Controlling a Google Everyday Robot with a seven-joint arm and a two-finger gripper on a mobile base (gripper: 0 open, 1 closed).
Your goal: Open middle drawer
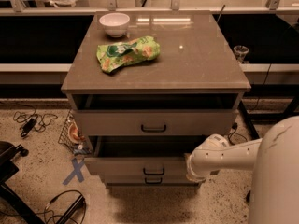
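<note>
The cabinet has three stacked drawers. The middle drawer has a low flat front with a small black bar handle. It stands pulled out towards me, and its dark inside shows behind the front. My white arm reaches in from the right. My gripper is at the right end of the middle drawer's front, mostly hidden behind the wrist. The top drawer has a taller front and also stands slightly out. The bottom drawer's handle shows just below.
A white bowl and a green snack bag lie on the cabinet top. A wire basket, cables and a blue tape cross are on the floor at the left. A dark chair base is at the far left.
</note>
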